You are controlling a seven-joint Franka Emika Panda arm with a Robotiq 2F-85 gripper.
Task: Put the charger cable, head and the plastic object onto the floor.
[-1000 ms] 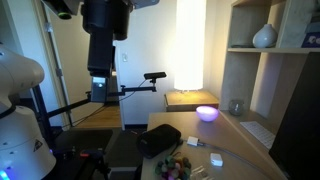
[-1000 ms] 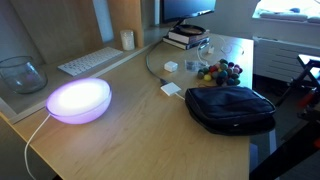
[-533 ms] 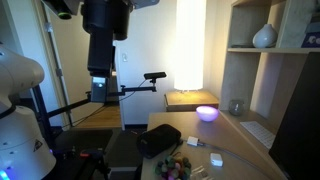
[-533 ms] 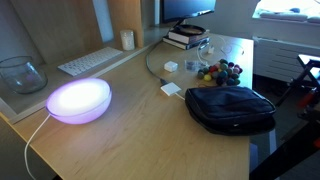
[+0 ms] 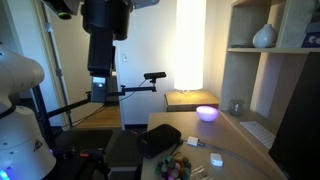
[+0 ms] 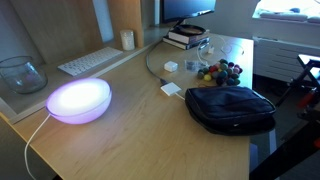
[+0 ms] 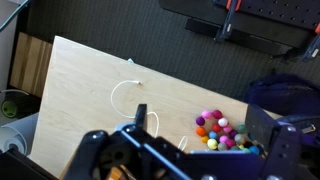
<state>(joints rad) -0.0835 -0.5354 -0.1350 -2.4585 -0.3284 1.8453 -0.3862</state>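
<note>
Nothing has moved since a moment ago: arm, cable and clutter all sit exactly where they were. The gripper [image 5: 98,90] hangs high off to the side of the bench [image 6: 120,130] in an exterior view, well apart from everything on it. From the wrist view the jaws are spread as wide as they go, released, one dark finger [image 7: 92,152] at each side of the frame, and they grip nothing and touch nothing.

Sweeping left to right across the bench in an exterior view: a glass bowl [image 6: 20,72] is at the far edge, then the glowing lamp [image 6: 78,100], then a white keyboard [image 6: 90,62] behind it. Past the middle comes the charger cable [image 6: 152,62], a thin white cord curving over the wood; the wrist view shows it as an open loop [image 7: 118,95] lying flat. Just beside it rests the head [image 6: 171,67], a small white block, with a flatter white piece [image 6: 172,89] nearer the camera; whether the cord plugs into either cannot be made out. Right of those lies a cluster of coloured balls [image 6: 220,72], and the black pouch [image 6: 230,108] fills the right end. All of it is on the bench; none of it is on the floor [image 5: 100,117].
</note>
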